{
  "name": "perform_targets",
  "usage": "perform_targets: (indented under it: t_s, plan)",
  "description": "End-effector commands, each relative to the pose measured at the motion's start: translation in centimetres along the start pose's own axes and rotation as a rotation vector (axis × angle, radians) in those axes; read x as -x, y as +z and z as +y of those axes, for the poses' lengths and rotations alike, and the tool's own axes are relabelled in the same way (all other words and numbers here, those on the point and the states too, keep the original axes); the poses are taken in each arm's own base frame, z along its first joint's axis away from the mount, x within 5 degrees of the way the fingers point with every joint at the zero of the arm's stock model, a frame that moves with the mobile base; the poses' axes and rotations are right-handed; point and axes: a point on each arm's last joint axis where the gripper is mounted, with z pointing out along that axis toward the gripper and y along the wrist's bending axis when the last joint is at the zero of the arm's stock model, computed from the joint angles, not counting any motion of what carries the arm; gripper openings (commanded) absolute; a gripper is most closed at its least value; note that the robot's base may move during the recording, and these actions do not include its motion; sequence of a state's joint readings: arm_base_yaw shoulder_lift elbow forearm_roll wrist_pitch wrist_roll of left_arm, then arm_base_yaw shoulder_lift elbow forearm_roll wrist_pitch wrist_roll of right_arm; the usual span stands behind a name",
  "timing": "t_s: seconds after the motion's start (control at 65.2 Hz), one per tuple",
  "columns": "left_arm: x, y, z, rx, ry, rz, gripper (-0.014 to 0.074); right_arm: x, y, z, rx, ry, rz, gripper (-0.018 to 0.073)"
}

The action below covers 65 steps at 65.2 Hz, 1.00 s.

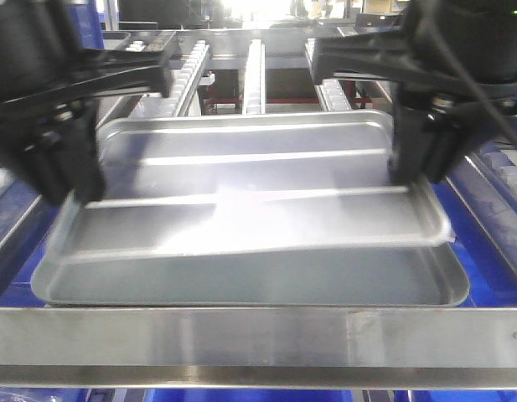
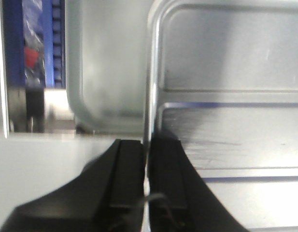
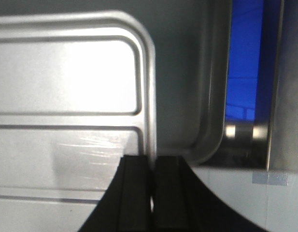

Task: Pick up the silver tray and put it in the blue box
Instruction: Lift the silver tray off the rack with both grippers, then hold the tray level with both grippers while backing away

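The silver tray (image 1: 241, 167) hangs tilted, its far edge higher, held by both arms at its short sides. My left gripper (image 1: 80, 194) is shut on the tray's left rim; in the left wrist view its black fingers (image 2: 132, 164) pinch the thin rim of the tray (image 2: 235, 121). My right gripper (image 1: 417, 172) is shut on the right rim, which is clamped between its pads (image 3: 139, 179) on the tray (image 3: 66, 145). The blue box (image 1: 13, 243) shows only as blue walls to either side, under the trays (image 3: 243, 63).
A second, similar metal tray (image 1: 241, 285) lies flat right under the held one, also seen in the wrist views (image 2: 105, 72) (image 3: 197, 72). A steel rail (image 1: 258, 335) crosses the front. Roller conveyor lanes (image 1: 254, 75) run away at the back.
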State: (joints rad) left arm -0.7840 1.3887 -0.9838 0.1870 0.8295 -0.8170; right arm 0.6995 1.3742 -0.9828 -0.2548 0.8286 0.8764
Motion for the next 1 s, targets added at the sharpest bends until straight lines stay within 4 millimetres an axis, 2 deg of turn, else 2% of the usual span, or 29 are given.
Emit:
perform_targets:
  t_s: [0.0,0.199,0.291,0.429,0.981]
  plan:
    - [-0.8,-2.3,-0.6,-0.109,-0.028,-0.074,-0.0001,-0.8,-2.2,0.5,0.106,0.002,-0.08,0.0053]
    - [-4.1,-3.1,-0.4,-0.086,-0.024,-0.07,-0.0001,-4.6,-2.6,-0.2,0.117,0.038,-0.051,0.0053]
    - [-5.2,-3.5,-0.7,-0.073,0.014,-0.067,-0.0001,-5.5,-3.1,-0.4,0.131,0.066,-0.061,0.0053]
    - [-5.9,-3.7,-1.4,-0.106,0.043,-0.061,-0.0001,-5.8,-3.8,-0.4,0.154,0.064,-0.071,0.0053]
    - [-6.2,-3.7,-0.9,-0.054,0.032,-0.029,-0.0006,-5.8,-3.8,-0.4,0.154,0.064,-0.07,0.0053]
